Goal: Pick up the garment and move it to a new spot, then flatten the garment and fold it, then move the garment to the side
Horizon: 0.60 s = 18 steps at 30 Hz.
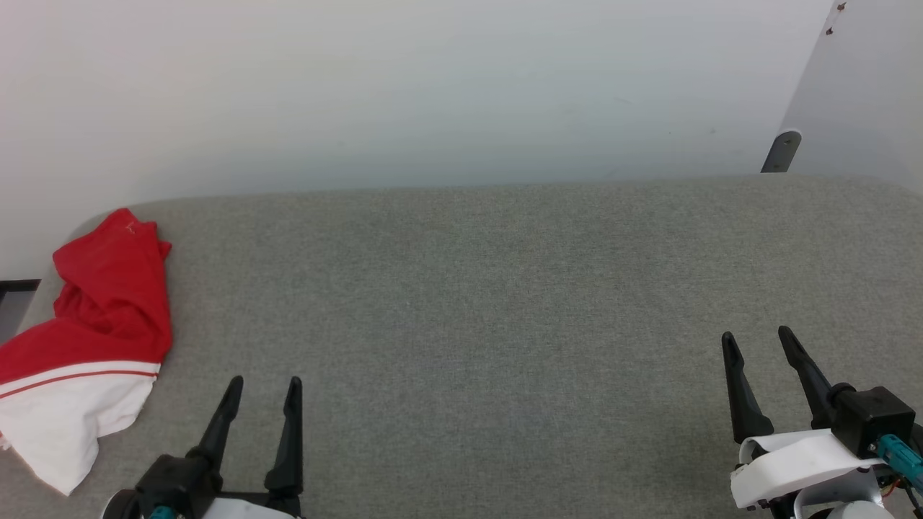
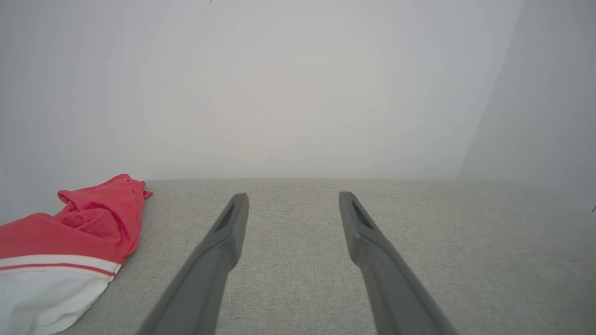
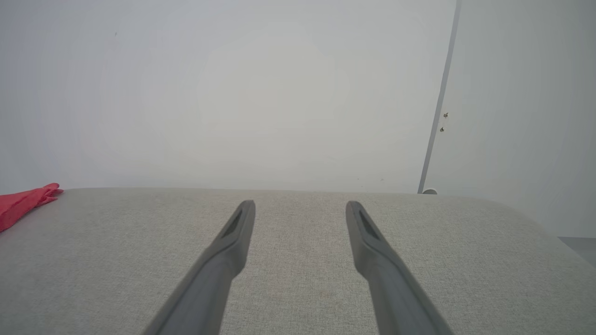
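Note:
The garment (image 1: 101,317), red cloth with a white end and a thin red stripe, lies bunched at the far left edge of the grey cloth-covered table (image 1: 469,303). In the left wrist view the garment (image 2: 70,242) sits to the left of my fingers; in the right wrist view a red corner of the garment (image 3: 23,201) shows at the left edge. My left gripper (image 1: 263,389) stands open at the lower left, just right of the garment and not touching it. My right gripper (image 1: 757,340) stands open at the lower right, far from the garment. Both hold nothing.
A pale wall (image 1: 433,86) rises right behind the table's far edge. A pale panel with a grey bracket (image 1: 781,151) stands at the back right corner. A dark gap (image 1: 14,303) shows past the table's left edge.

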Available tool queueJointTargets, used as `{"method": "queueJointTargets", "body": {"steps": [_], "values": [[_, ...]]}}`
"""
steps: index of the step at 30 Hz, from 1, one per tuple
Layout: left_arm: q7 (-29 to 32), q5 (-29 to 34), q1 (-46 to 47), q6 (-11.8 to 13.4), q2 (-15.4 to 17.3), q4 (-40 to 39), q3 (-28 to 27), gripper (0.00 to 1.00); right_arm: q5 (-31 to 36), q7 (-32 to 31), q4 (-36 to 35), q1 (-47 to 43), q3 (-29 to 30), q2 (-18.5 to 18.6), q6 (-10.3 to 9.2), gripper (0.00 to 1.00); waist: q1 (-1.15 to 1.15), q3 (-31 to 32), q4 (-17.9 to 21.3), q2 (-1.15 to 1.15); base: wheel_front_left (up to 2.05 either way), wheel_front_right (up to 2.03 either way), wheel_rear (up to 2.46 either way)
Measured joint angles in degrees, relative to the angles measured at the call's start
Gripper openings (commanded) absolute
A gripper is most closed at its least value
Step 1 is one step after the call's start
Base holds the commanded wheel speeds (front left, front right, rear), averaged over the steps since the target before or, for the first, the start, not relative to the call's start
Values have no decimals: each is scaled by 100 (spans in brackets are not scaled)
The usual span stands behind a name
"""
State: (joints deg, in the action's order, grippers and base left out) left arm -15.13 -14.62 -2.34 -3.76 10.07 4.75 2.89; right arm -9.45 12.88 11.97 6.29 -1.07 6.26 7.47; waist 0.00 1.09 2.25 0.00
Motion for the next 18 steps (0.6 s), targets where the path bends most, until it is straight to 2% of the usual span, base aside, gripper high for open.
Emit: {"method": "queueJointTargets", "body": {"steps": [12,18], "values": [[0,-55,3,-11,10,76,40,100,-1,-1,-11,-8,12,1,0,100,0,28,-54,0,0,0,0],[87,-125,38,29,38,176,7,100,-13,-3,10,-145,-11,3,0,100,0,113,-278,0,0,0,0]]}}
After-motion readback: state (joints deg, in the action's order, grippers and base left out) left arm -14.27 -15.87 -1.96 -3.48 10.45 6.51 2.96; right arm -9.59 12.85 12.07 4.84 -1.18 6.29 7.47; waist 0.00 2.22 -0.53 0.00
